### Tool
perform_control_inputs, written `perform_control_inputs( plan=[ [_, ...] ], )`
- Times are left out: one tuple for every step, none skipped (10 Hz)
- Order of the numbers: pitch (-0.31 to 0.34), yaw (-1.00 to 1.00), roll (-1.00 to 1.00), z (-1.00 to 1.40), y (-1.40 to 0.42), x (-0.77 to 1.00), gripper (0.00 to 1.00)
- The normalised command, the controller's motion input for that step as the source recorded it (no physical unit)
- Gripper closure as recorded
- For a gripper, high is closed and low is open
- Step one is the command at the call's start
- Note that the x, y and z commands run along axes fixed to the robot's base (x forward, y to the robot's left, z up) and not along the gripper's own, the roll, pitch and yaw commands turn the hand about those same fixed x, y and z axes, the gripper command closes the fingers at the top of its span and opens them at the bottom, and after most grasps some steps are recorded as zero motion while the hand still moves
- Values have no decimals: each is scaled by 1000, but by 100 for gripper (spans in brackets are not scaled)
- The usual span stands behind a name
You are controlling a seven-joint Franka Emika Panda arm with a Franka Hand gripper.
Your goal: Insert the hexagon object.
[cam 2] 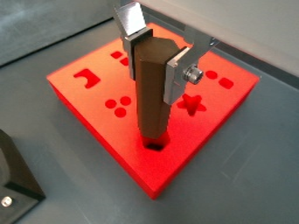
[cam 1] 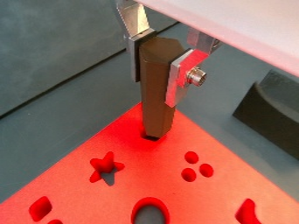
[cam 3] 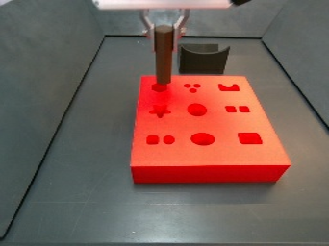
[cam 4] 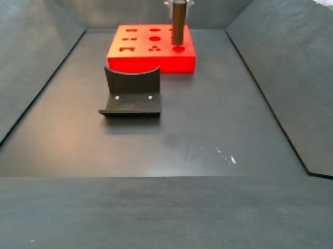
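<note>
A dark grey floor (cam 4: pixel 169 136) with sloping dark walls held the red block (cam 3: pixel 206 135), its top cut with shaped holes, and the dark fixture (cam 4: pixel 131 92) stood just beside the block with bare floor stretching well beyond it. The gripper (cam 2: pixel 158 52) hung over a corner of the red block, its silver fingers (cam 2: pixel 179 72) pinching the upper part of the hexagon object (cam 2: pixel 149 87), which stood upright with its lower end just above a hole near the block's edge; nothing crowded the peg, the star hole (cam 1: pixel 105 165) lying near but apart
</note>
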Motion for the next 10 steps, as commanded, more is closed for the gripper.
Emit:
perform_control_inputs(
  plan=[
    [-100,-83,-19,-180,103,-246,100],
    [-104,0,-14,-131,11,-37,100],
    [-84,0,0,-151,0,0,100],
    [-6,0,46,-157,-20,126,100],
    [0,0,51,-194,0,157,100],
    [-3,0,29,-197,0,120,100],
    [-21,0,11,-214,0,31,100],
    [-26,0,20,-237,0,0,100],
    [-34,0,24,-249,0,0,100],
    [0,0,59,-249,0,0,100]
  ],
)
